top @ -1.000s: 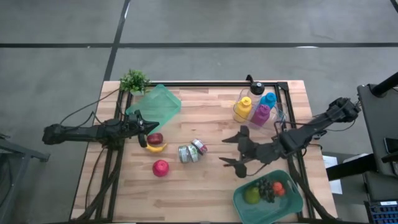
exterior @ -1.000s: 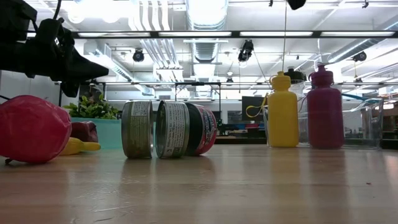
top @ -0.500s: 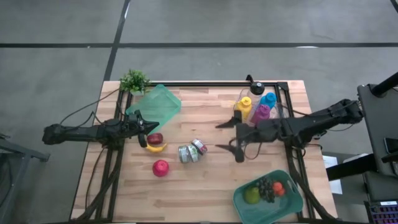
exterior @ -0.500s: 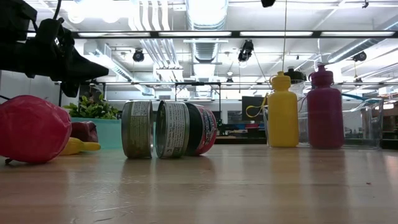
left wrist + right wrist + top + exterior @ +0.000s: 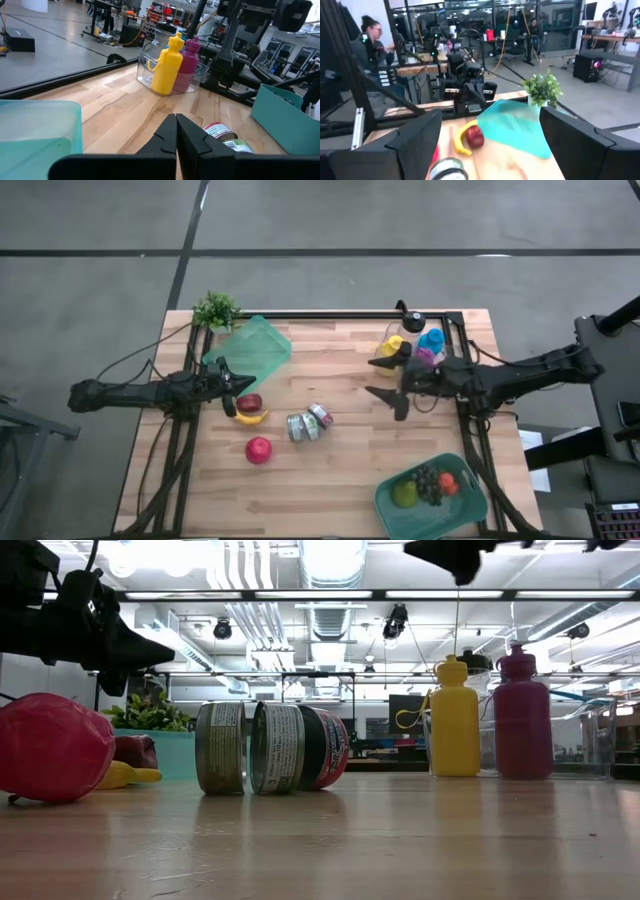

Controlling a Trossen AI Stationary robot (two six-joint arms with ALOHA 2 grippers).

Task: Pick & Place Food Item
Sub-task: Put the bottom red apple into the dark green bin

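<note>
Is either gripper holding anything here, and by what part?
Nothing is held. The right gripper is open and empty above the table; the left gripper is shut on nothing beside the apple.

wooden table (image 5: 330,470), cans (image 5: 308,422), fruit (image 5: 258,450), trays (image 5: 430,498)

Wooden table (image 5: 340,470) — glossy cans (image 5: 270,747)

Bright overhead ceiling glare, blurred foreground, soft shadows
</note>
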